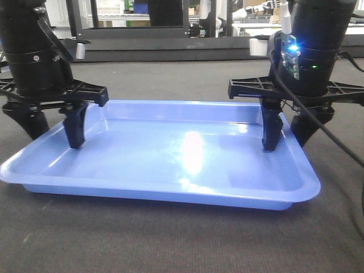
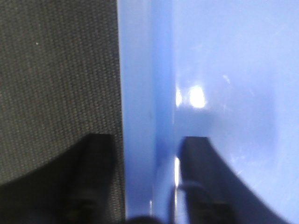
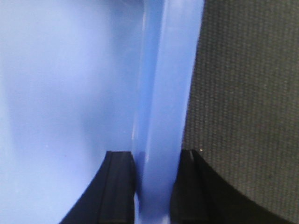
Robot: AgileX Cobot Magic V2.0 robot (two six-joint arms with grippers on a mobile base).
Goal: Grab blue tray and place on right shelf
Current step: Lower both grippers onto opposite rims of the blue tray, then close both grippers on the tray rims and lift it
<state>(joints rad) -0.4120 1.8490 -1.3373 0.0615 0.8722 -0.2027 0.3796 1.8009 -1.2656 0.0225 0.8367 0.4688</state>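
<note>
Two grippers: one at each short end of the blue tray (image 1: 187,159), both pointing straight down.
Tray position: flat on dark woven carpet (image 1: 170,244), not lifted; glossy, with bright glare on its floor.
Left gripper (image 1: 52,136): straddling the tray's left edge, one finger inside, one outside over carpet; fingers (image 2: 201,182) very near the flared lip on both sides, but too blurred in the wrist view to tell clamped from merely close.
Right gripper (image 1: 288,139): straddling the opposite edge, both fingers pressed against the lip in its wrist view; clamped on the tray.
Right shelf: not visible in any view.
Step in hand: securing a two-sided hold, ahead of any lift.
Progress: early; carrying and placing not yet begun.
Next move: calls for a firm pinch at both ends first, then a level rise with both arms in step, spacing held constant so neither lip slips free.
Risk: smooth plastic and a thin lip; likely to slide out under an uneven pull.
</note>
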